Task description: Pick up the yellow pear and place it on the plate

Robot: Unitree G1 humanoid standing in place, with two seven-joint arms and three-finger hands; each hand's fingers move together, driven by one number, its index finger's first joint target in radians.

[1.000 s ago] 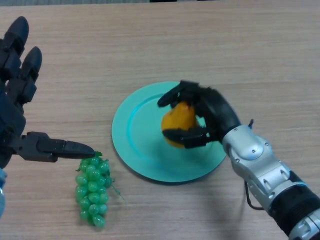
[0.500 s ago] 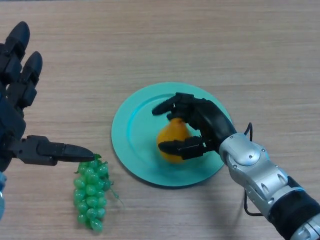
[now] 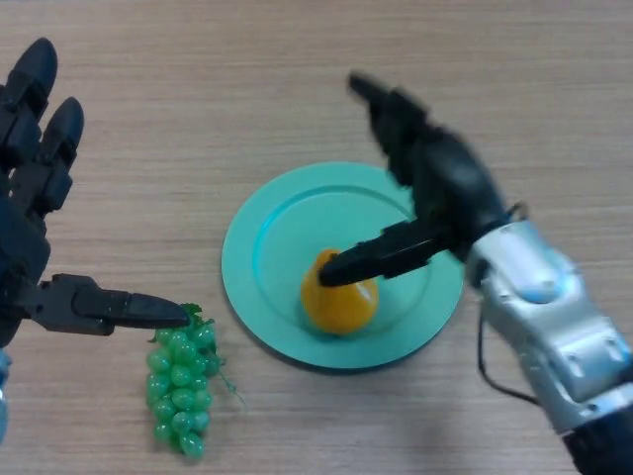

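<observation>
The yellow pear (image 3: 338, 300) rests on the teal plate (image 3: 272, 257) near its front middle. My right hand (image 3: 445, 193) is open above the plate's right side, fingers stretched toward the back and the thumb reaching left over the pear's top. Whether the thumb touches the pear cannot be told. My left hand (image 3: 35, 228) shows at the left edge, open, with its thumb pointing right toward the grapes.
A bunch of green grapes (image 3: 180, 379) lies on the wooden table (image 3: 198, 109) left of the plate's front, just under my left thumb tip.
My right hand has opened and let go of the pear, then lifted up and back. The pear has settled lower on the plate. The left hand has stayed put.
</observation>
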